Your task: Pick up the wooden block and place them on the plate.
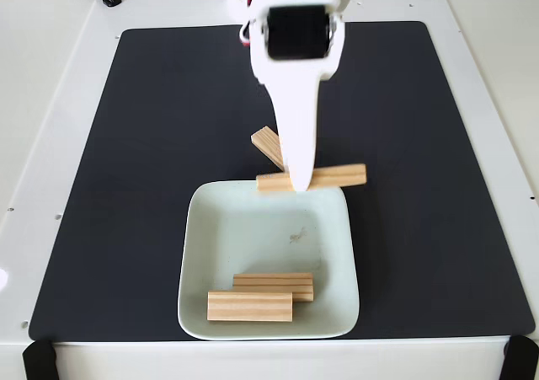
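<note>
my claw (pixel 300 178) sits on the wood block (pixel 337 176) lying just beyond the plate's (pixel 198 228) far rim, and has closed on it; two more blocks (pixel 250 306) rest near the plate's front edge. i should keep gripping it across its narrow width, lift level and clear the rim before releasing. no writing is readable.

- No text, label, brand, number or sign can be read on any surface in the fixed view.
</note>
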